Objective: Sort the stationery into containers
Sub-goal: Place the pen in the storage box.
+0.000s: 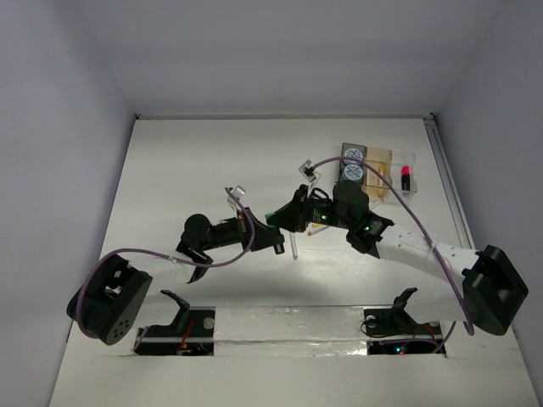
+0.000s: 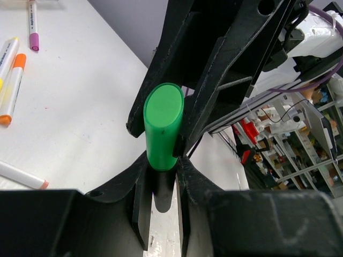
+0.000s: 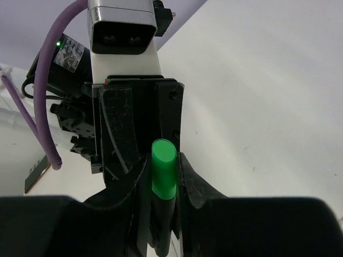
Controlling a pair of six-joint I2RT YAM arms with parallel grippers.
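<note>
**Green-capped highlighter held between both grippers above the surface**

The short black highlighter with the green cap point(image 2: 162, 128) is off the white surface point(image 1: 204, 170), caught where the two arms meet over its middle. The left gripper point(image 2: 162, 174) is nearly closed and clamps the highlighter's black barrel between its fingers, so the green cap stands out past the fingertips. The right gripper point(image 3: 163, 168) comes in from the opposite side. Its two fingers are narrowed onto the same highlighter and press against both sides of the cap. In the left wrist view they flank the cap just above the left gripper's own fingers.

Thin pens lie loose on the surface beside the grippers: a purple-tipped one point(image 2: 33, 24), an orange-capped one point(image 2: 12, 88) and a white one with a pink end point(image 2: 21, 176).

The row of joined rectangular plastic trays point(image 1: 380, 161) sits further back and to the right, apart from the held highlighter. Two small round blue-white rolls point(image 1: 351, 164) lie in its dark grey end tray. A black highlighter with a pink cap point(image 1: 405, 178) lies in the clear tray at the other end.
</note>
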